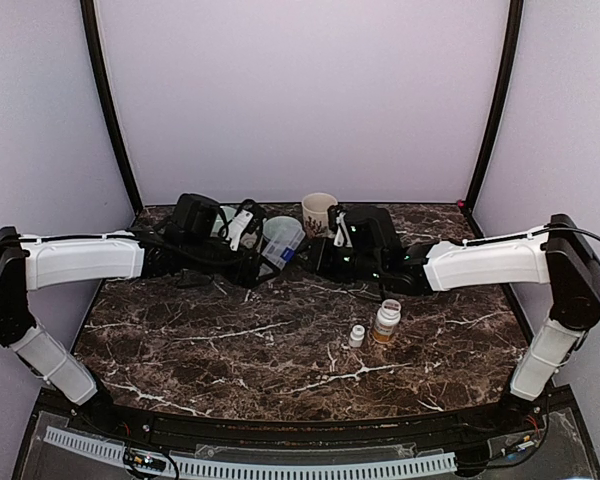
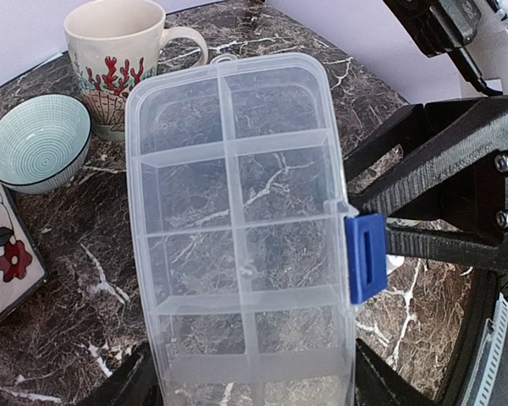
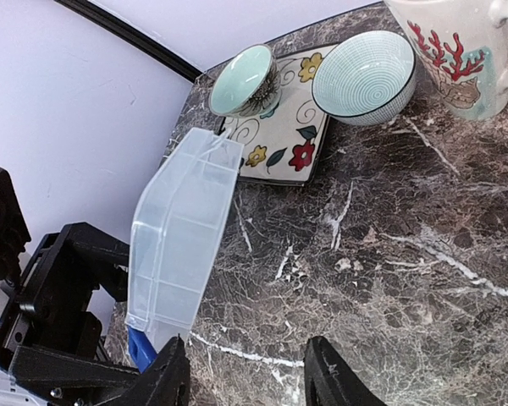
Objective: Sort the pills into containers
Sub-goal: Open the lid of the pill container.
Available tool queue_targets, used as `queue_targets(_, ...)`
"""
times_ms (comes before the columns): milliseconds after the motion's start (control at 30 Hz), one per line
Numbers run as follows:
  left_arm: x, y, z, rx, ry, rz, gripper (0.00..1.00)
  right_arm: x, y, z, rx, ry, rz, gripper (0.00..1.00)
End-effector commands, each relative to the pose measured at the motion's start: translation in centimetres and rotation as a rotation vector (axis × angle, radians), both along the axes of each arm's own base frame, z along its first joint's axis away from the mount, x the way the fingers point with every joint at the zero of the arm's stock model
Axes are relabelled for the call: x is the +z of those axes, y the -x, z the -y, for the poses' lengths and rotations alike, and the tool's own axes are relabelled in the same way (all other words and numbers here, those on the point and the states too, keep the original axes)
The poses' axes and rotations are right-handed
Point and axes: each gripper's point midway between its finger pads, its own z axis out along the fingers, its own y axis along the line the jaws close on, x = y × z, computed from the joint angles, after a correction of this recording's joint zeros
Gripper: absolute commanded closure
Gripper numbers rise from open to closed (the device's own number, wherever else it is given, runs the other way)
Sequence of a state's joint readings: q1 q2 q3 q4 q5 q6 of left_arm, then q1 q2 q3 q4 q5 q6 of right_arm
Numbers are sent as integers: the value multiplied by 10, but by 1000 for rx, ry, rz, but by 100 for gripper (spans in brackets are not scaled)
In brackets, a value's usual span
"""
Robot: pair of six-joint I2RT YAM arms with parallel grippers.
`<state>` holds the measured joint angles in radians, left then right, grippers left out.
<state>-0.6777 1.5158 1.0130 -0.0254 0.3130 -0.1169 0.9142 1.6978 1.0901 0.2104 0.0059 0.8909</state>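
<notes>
Trouble spot is that latch. The left gripper clamps the clear box, lifted off the table at centre frame in the overhead view. The right gripper is half open and empty, beside the blue latch. Poking too hard could probably twist the box loose.

Soft, even light fills the booth, leaving only faint shadows on the marble table, whose polish gives just a mild sheen; the overhead view is sharp yet bowed at its edges, while the clear organiser box looks milky and slightly soft close-up.
</notes>
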Motion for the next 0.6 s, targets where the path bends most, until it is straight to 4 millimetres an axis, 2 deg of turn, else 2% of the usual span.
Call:
queue_targets(0,6,-1,6,-20,19,-17,86,13,-5,-10,28,-51,35,53)
queue_targets(567,-10,-14,0,46,-48,-29,85,12,7,-10,61,-97,-4,54)
